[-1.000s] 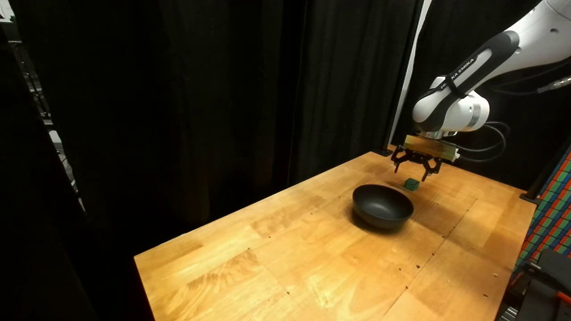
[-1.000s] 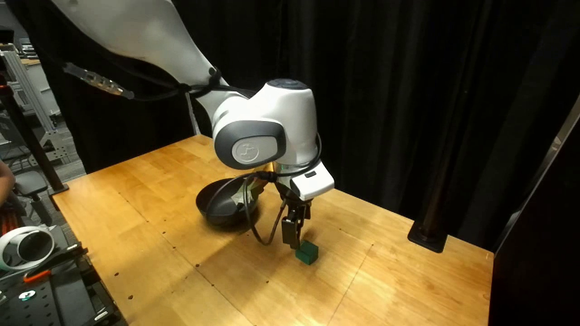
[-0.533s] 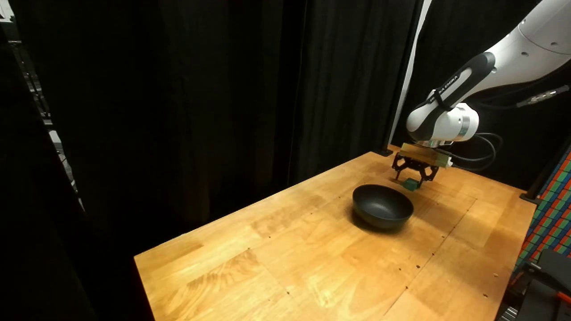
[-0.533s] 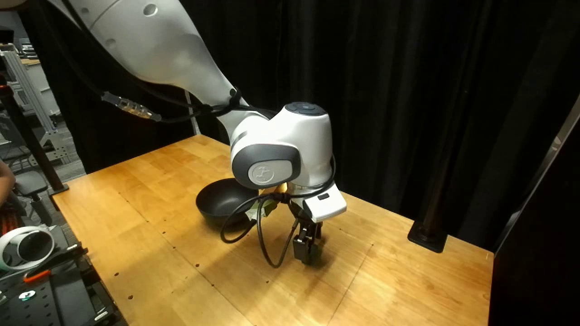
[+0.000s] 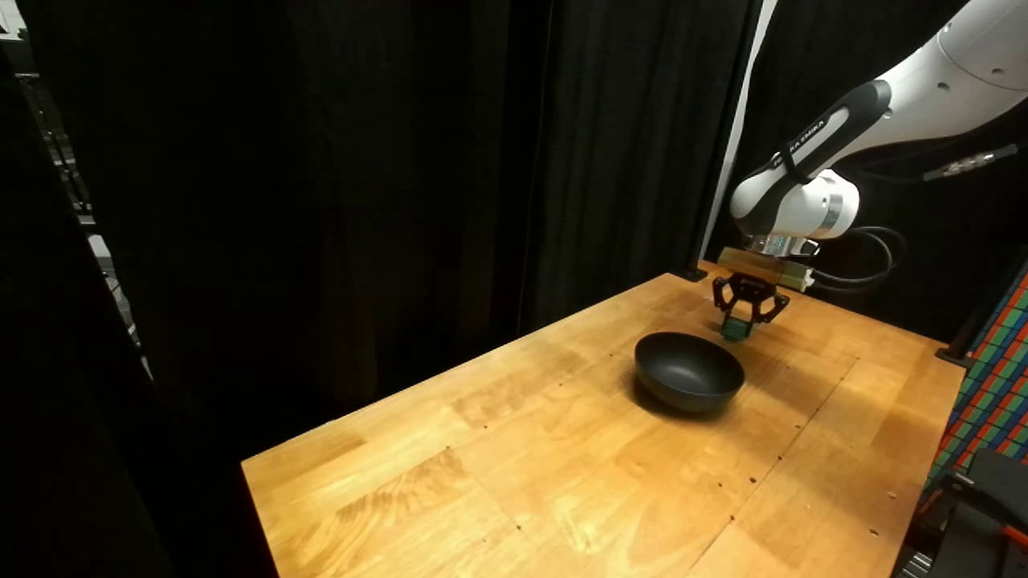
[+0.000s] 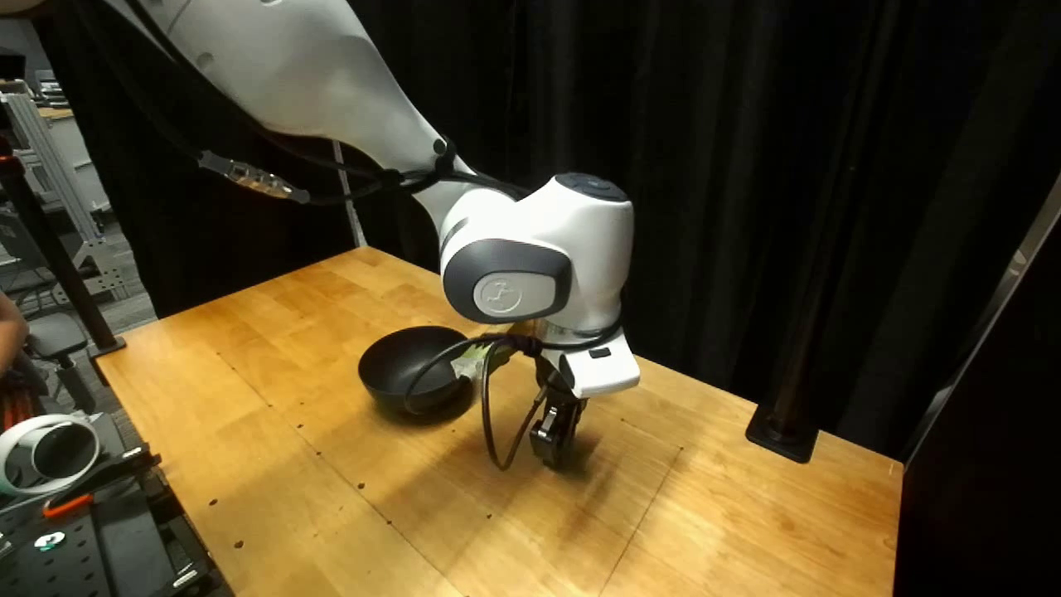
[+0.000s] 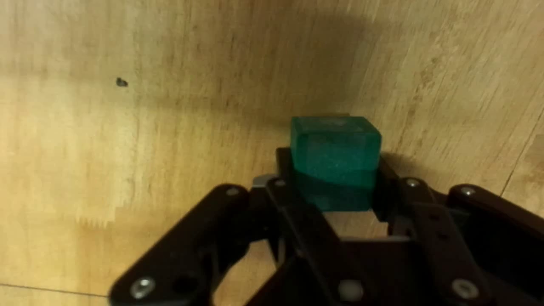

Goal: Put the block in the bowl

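1. the tool (image 7: 333,170) is drawn in to the width of the green block (image 7: 335,163), its fingers (image 7: 293,195) touching two opposite sides, so it has hold of it.
2. in the wrist view, part of the block juts out past the fingertips.
3. the block is outside the bowl (image 5: 689,395), either on or just above the desk (image 5: 562,482); which of the two i cannot tell.
4. the bowl, black and round, stands upright on the desk, near the block but apart from it.
5. the white arm (image 5: 923,104) reaches in above the desk, and the tool points down.
6. in an exterior view a black cable (image 6: 486,414) hangs in a loop beside the tool, and part of it crosses in front of the bowl; the block is hard to make out there.
7. dark curtains (image 5: 401,160) hang behind the desk in both exterior views.
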Available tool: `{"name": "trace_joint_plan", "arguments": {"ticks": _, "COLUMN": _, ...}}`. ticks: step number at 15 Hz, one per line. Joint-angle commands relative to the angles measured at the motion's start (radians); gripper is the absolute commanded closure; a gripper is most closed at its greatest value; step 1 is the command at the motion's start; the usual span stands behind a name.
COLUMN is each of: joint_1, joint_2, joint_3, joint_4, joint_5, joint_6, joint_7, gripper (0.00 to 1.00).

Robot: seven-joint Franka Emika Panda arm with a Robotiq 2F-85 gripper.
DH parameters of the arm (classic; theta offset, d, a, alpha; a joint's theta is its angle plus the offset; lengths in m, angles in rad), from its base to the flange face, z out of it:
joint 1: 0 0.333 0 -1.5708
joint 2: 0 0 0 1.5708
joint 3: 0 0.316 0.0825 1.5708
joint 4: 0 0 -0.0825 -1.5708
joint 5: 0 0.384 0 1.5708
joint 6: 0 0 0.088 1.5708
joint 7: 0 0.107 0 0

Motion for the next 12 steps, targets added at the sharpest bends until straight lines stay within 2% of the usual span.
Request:
{"name": "trace_joint_plan", "arguments": {"ticks": 1, "joint_1": -0.003, "joint_2": -0.117, "joint_3": 0.009, "joint_4": -0.031, "joint_5": 0.032, "joint_6": -0.137, "joint_7": 0.007, "gripper": 0.83}}
{"name": "trace_joint_plan", "arguments": {"ticks": 5, "joint_1": -0.002, "joint_2": -0.247, "joint_3": 0.057, "joint_4": -0.101, "joint_5": 0.096, "joint_6": -0.238, "joint_7": -0.036, "gripper": 0.83}}
{"name": "trace_joint_plan", "arguments": {"ticks": 11, "joint_1": 0.054, "joint_2": -0.346, "joint_3": 0.134, "joint_4": -0.264, "joint_5": 0.197, "joint_6": -0.253, "joint_7": -0.098, "gripper": 0.83}}
{"name": "trace_joint_plan", "arguments": {"ticks": 12, "joint_1": 0.064, "joint_2": -0.355, "joint_3": 0.139, "joint_4": -0.285, "joint_5": 0.205, "joint_6": -0.258, "joint_7": -0.097, "gripper": 0.33}}
